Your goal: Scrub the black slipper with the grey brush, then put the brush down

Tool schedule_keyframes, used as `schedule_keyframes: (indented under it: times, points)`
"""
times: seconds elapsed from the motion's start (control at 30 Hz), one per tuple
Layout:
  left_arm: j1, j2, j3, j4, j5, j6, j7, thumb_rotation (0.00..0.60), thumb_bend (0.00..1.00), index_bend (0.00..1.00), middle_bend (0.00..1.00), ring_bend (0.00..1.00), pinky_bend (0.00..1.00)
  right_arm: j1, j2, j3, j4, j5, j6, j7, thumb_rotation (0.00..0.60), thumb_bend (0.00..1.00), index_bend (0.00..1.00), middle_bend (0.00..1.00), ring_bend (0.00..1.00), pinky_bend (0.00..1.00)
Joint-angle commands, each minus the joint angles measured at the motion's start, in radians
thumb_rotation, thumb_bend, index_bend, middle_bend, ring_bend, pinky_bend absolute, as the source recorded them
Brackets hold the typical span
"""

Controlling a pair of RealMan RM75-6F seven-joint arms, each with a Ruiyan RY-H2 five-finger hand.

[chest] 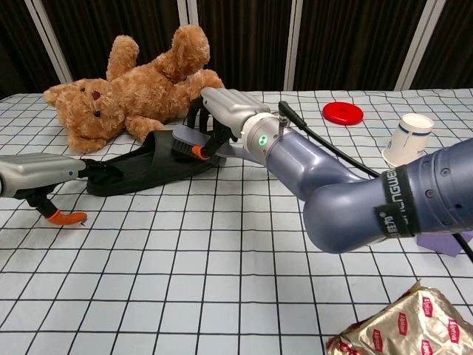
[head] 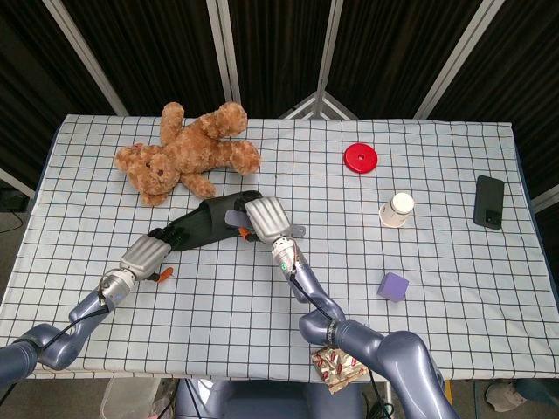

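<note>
The black slipper [head: 203, 223] [chest: 140, 164] lies on the checked cloth just below the teddy bear. My right hand [head: 266, 218] [chest: 225, 111] grips the grey brush [chest: 199, 146] [head: 238, 218] and holds it against the slipper's upper near the toe end. My left hand [head: 147, 257] [chest: 41, 171] holds the slipper's heel end, with its fingers on the rim. An orange-tipped finger [chest: 63, 217] hangs down to the cloth.
A brown teddy bear [head: 188, 150] lies behind the slipper. To the right are a red disc [head: 359, 157], a white cup [head: 397, 209], a purple block [head: 393, 286] and a black phone [head: 489, 202]. A foil snack bag [chest: 399, 325] lies at the near edge.
</note>
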Motion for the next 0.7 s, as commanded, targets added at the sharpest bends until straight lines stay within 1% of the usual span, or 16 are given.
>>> schedule_keyframes:
  times: [0.03,0.37,0.5,0.7]
  points:
    - [0.0,-0.001,0.0,-0.004,-0.003,0.001,0.006,0.564,0.57,0.05,0.04,0.03,0.11,-0.002,-0.003,0.003,0.006,0.002,0.0,-0.009,0.6,0.62,0.77,0.63,0.59,0.66]
    - [0.001,0.004,0.003,-0.023,-0.01,0.005,0.021,0.565,0.57,0.05,0.04,0.03,0.11,-0.027,-0.007,0.001,0.028,0.008,-0.004,-0.044,0.6,0.62,0.77,0.63,0.59,0.66]
    - [-0.003,0.001,0.002,-0.027,-0.011,0.003,0.025,0.562,0.57,0.05,0.04,0.03,0.11,-0.035,-0.007,0.003,-0.007,0.006,0.01,-0.056,0.6,0.63,0.77,0.63,0.59,0.66]
    - [-0.009,-0.008,0.003,-0.038,-0.009,0.0,0.032,0.565,0.57,0.05,0.04,0.03,0.11,-0.042,-0.014,0.011,-0.101,-0.001,0.069,-0.112,0.6,0.65,0.77,0.63,0.59,0.66]
